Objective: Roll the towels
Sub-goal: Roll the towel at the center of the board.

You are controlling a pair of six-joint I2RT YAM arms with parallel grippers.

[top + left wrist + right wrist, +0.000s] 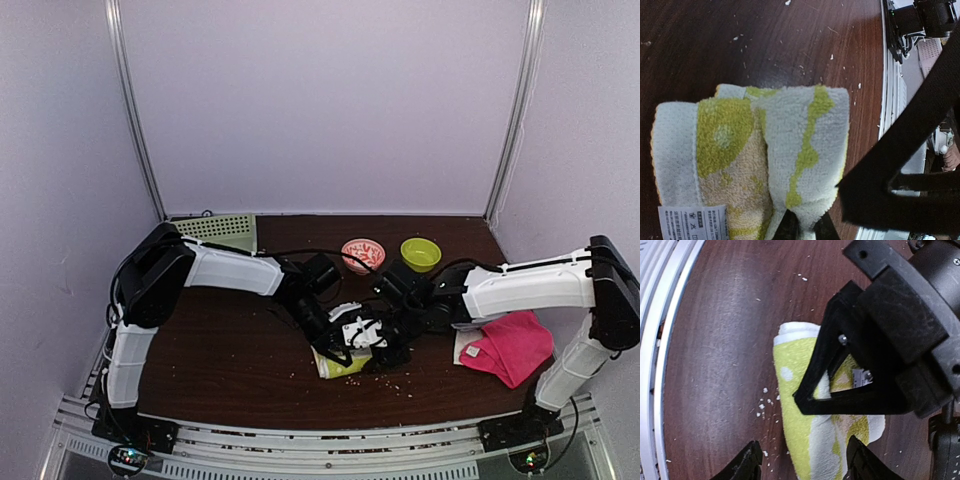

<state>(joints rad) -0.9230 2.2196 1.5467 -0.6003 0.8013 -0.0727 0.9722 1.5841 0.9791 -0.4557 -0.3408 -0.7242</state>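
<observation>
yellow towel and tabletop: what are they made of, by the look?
Yellow towel: likely terry cloth, matte and fuzzy; looped pile and a printed label show. Table: dark brown wood or wood-look laminate, slight sheen; fine grain streaks show, but which one I cannot tell.

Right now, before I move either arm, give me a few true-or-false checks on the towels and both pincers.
1. The left pincer pinches the yellow patterned cloth towel. True.
2. The right pincer is clamped shut on that towel. False: its fingers stand open, one on either side of it.
3. The bright pink cloth towel lies in the green basket. False: it lies on the dark wooden table, by the right arm.
4. The yellow towel carries a white printed label. True.
</observation>
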